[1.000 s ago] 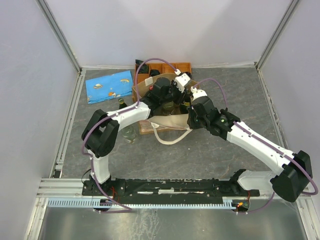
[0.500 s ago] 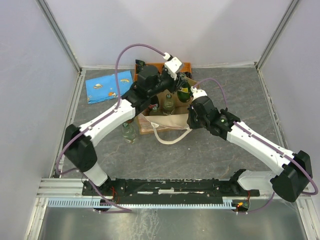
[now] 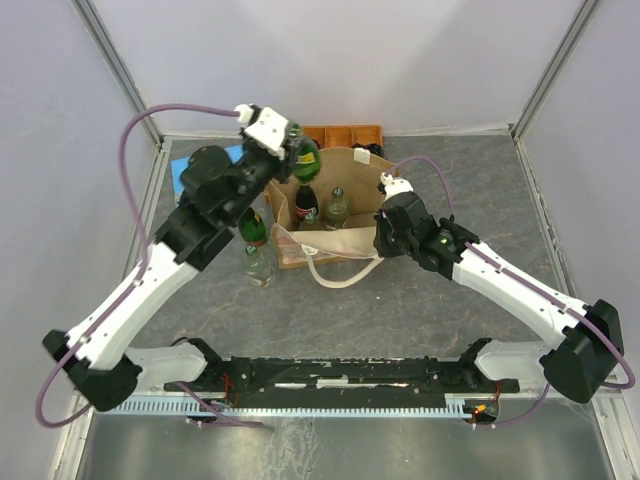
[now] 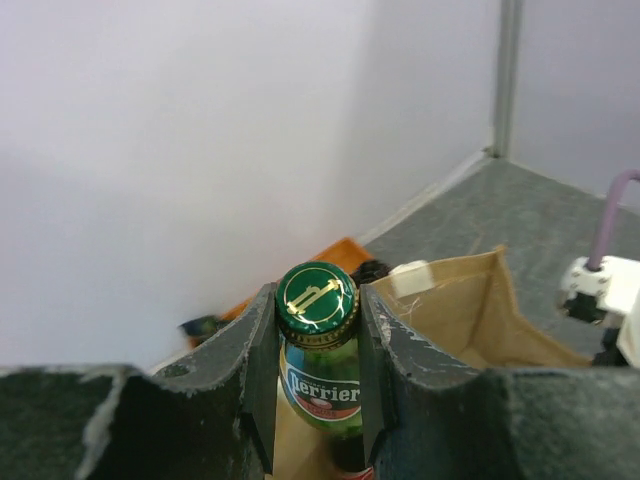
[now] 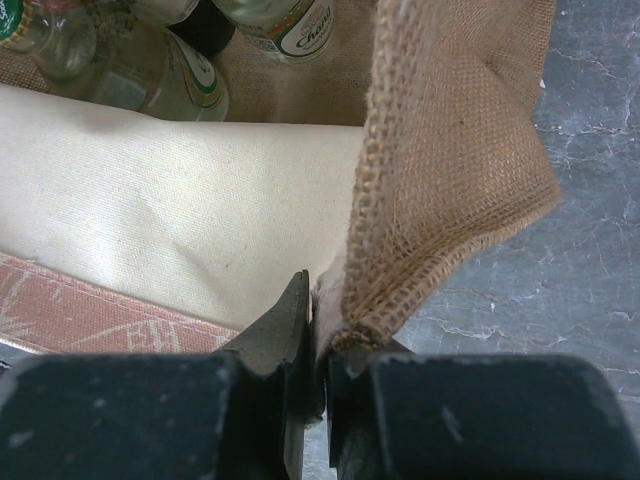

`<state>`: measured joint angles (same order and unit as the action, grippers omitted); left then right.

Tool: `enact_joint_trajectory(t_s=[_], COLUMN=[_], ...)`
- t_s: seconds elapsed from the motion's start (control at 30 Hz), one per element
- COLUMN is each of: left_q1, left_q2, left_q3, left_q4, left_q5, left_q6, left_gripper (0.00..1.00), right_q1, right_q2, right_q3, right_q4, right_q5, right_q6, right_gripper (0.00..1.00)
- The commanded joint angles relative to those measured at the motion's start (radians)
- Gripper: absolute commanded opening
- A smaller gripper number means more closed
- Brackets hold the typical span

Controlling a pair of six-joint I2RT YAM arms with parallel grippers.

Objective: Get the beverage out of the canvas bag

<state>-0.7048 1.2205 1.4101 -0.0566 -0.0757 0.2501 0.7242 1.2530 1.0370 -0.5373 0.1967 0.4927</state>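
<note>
Perrier bottle (image 3: 306, 160) in left jaws' grip, now farther left above canvas bag (image 3: 345, 241); right jaws tight on rim

Note the bottle (image 4: 320, 390) in your L gripper (image 4: 317, 300): green glass, green cap w/ gold mark, green label w/ white lettering and red band. The canvas bag (image 5: 450, 150): tan-brown coarse weave outside, plain cream panel inside. Its handles (image 3: 335, 284): cream. The tray (image 3: 345, 133): orange. The tabletop (image 3: 470, 190): dark grey, marbled w/ pale veins. Your arms (image 3: 150, 290): white w/ black joints. The cables (image 3: 135, 135): purple. L fingers (image 4: 255, 360): black, scuffed pale at edges.
</note>
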Motion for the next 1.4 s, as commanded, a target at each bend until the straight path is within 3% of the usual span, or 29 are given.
enact_joint_trajectory(t_s=[0.0,0.37,0.73,0.87,1.07,1.37], left_q1=[0.0,0.001,0.014,0.067,0.276,0.479], left_q2=[-0.156,-0.369,-0.518,-0.498,-0.464,-0.381], left_q3=[-0.017,-0.151,-0.485,-0.53,-0.551,-0.639], left_q4=[0.072,-0.055,0.067,0.055,0.011,0.115], left_q5=[-0.238,-0.595,-0.824,-0.776,-0.555,-0.366], left_q6=[0.117,0.109,0.013,-0.065,-0.24,-0.3], left_gripper=[0.03,0.03,0.03,0.03,0.03,0.03], right_q1=[0.006,0.005,0.005,0.004,0.005,0.005], right_q2=[0.001,0.056,0.084,0.067,0.022,0.051], right_q3=[0.008,0.042,0.072,0.066,0.036,0.073], right_q4=[0.051,0.063,0.06,0.055,0.058,0.02], right_q5=[-0.009,-0.053,-0.077,-0.076,-0.054,-0.061], right_q6=[-0.019,-0.046,-0.063,-0.064,-0.055,-0.038], right_gripper=[0.14,0.13,0.13,0.13,0.13,0.13])
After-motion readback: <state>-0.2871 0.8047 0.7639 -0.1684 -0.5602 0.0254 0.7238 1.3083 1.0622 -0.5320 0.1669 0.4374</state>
